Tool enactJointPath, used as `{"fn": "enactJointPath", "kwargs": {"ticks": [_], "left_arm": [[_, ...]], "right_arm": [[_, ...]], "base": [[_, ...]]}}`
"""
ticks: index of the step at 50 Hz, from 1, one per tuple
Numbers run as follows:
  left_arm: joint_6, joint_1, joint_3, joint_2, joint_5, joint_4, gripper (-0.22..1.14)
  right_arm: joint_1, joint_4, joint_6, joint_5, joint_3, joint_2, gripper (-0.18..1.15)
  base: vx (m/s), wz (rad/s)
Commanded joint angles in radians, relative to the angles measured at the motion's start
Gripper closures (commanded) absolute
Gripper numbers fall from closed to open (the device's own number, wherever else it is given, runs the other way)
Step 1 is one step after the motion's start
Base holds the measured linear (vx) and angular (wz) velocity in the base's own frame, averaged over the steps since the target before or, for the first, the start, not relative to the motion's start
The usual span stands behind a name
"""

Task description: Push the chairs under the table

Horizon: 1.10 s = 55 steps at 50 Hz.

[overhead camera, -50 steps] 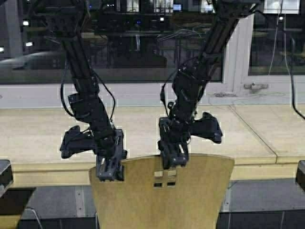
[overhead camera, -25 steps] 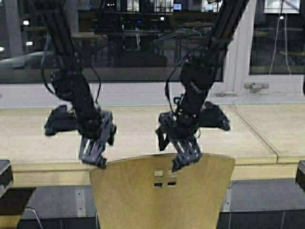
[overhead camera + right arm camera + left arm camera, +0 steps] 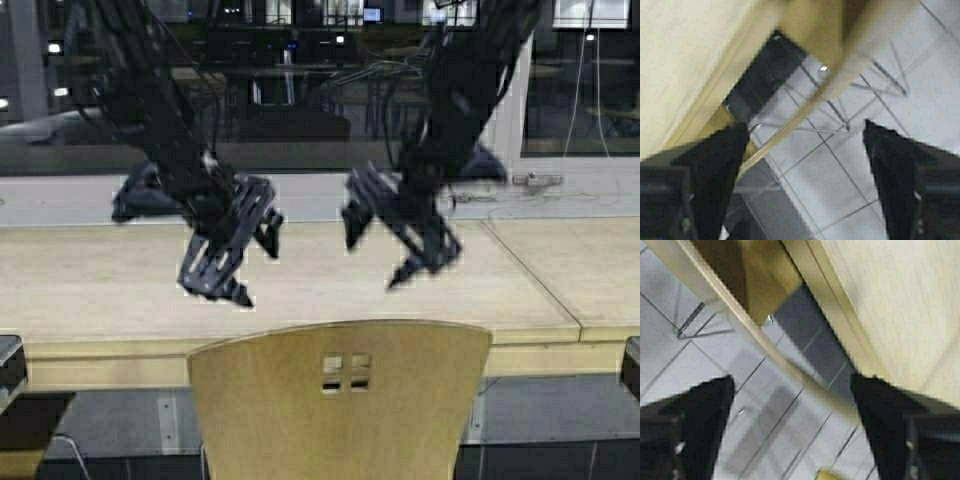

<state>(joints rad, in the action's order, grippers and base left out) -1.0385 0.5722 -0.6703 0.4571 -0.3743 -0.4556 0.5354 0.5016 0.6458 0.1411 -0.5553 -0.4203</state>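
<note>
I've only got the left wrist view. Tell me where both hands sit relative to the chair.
Observer: In the high view, the left hand and right hand hover above the table, clear of the chair back.
Operator: Report the right hand's grip.
Observer: In the right wrist view, its fingers are spread wide and hold nothing.
Operator: Give me the chair's position.
Observer: In the high view, its back stands upright just in front of the table's front edge.

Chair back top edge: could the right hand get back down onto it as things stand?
Probably yes. The right hand hangs open above the table, just beyond the chair, with nothing between them.
</note>
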Motion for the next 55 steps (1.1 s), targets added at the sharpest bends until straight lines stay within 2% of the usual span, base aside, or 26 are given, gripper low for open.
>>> {"fn": "enactJointPath", "kwargs": {"ticks": [1,7,14,19,22,33,44,55], "left_arm": [[0.038,-0.017,-0.077,-0.164,0.006,0.106,-0.04],[0.137,-0.034,-0.109,-0.268,0.043,0.117,0.12],[0.301,-0.064,-0.114,-0.374,0.072,0.115,0.48],[0.393,-0.098,-0.110,-0.434,0.123,0.115,0.73],[0.428,-0.123,-0.103,-0.454,0.183,0.115,0.81],[0.462,-0.215,-0.051,-0.469,0.400,0.121,0.80],[0.566,-0.238,-0.032,-0.477,0.483,0.138,0.80],[0.588,-0.238,-0.003,-0.460,0.492,0.124,0.79]], "right_arm": [[-0.006,-0.114,-0.109,-0.078,0.008,0.187,0.08],[-0.031,-0.189,-0.238,-0.172,0.023,0.311,0.28],[-0.072,-0.232,-0.341,-0.253,0.014,0.387,0.55],[-0.112,-0.245,-0.382,-0.284,-0.018,0.397,0.61],[-0.123,-0.252,-0.397,-0.287,-0.028,0.396,0.61],[-0.124,-0.259,-0.405,-0.281,-0.038,0.393,0.61],[-0.126,-0.279,-0.410,-0.284,-0.048,0.391,0.61],[-0.130,-0.342,-0.403,-0.282,-0.049,0.373,0.61]], "base": [[-0.02,0.01],[-0.03,0.02],[-0.05,0.10],[-0.06,0.16],[-0.06,0.22],[-0.07,0.35],[-0.10,0.28],[-0.10,0.16]]}}
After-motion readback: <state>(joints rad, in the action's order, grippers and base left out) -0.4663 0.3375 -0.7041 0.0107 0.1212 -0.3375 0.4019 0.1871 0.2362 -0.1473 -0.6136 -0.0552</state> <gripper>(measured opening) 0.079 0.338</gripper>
